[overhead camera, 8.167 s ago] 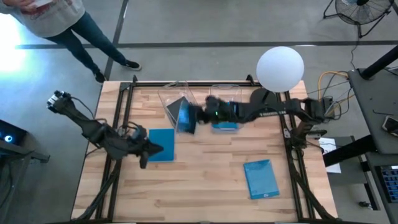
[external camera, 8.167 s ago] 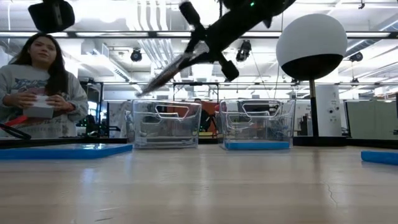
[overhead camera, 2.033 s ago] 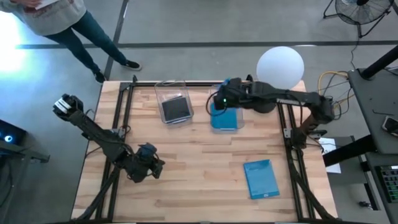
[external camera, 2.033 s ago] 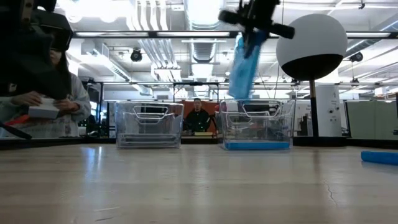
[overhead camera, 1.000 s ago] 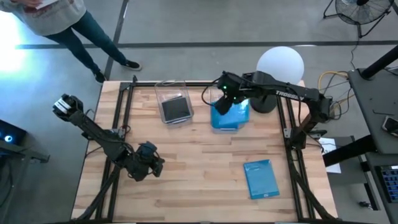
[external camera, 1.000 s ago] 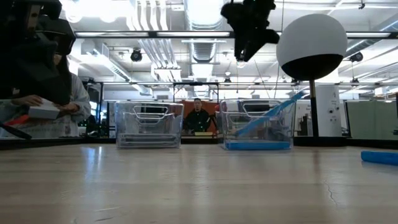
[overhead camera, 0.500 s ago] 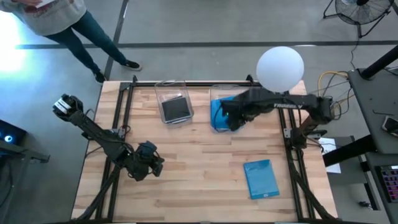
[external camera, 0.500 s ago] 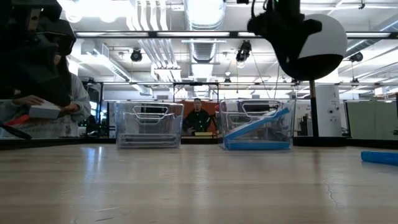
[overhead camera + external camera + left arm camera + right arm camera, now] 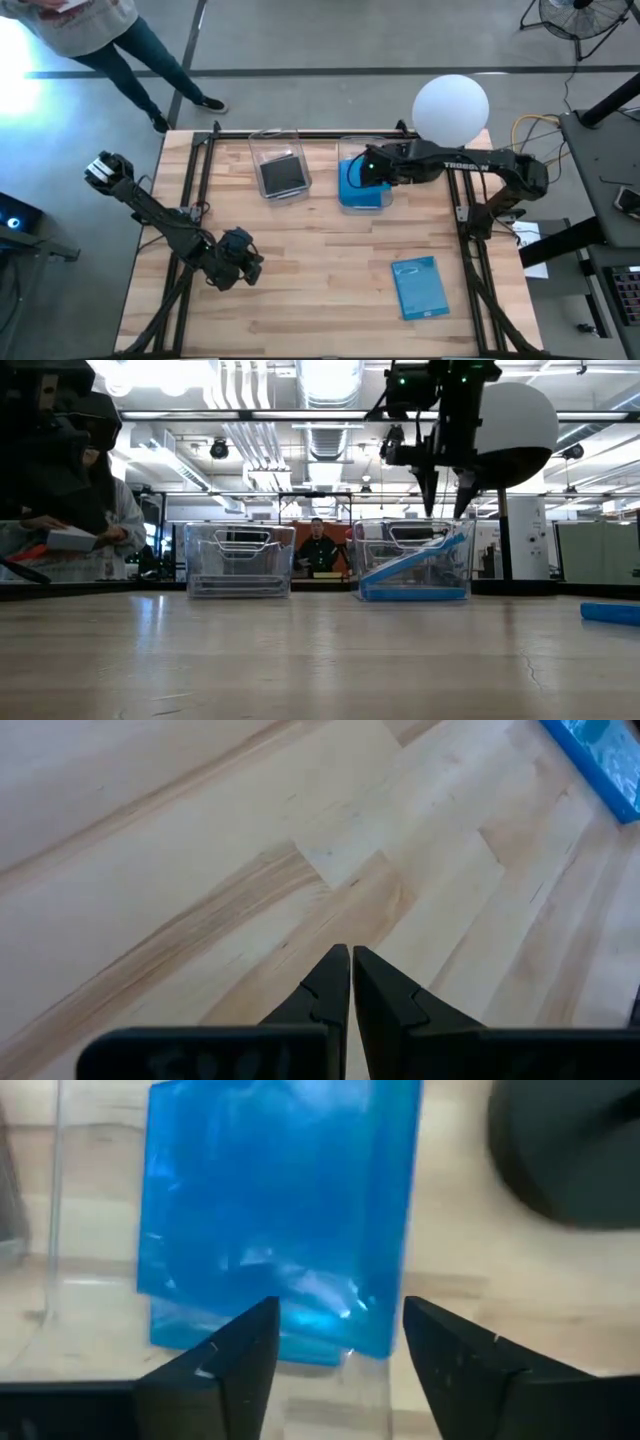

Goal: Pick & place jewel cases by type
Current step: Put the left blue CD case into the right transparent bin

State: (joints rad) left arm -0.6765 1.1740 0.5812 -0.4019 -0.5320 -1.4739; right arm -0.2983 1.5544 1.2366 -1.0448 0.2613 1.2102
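Wood table (image 9: 320, 260), two clear bins at back. R gripper (image 9: 366, 172) spread wide, empty, over the blue-case bin (image 9: 362, 197). Last loose blue case (image 9: 417, 287) lies well fwd of that bin, R arm nearer; L gripper (image 9: 240, 268) pinched shut.

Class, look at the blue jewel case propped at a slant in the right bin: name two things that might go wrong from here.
1. The blue case leans against the bin wall rather than lying flat, so it may block the next case from settling.
2. The open right claw hangs just above that bin; descending, it might knock the rim.
3. One blue case lies on the table near its front edge.
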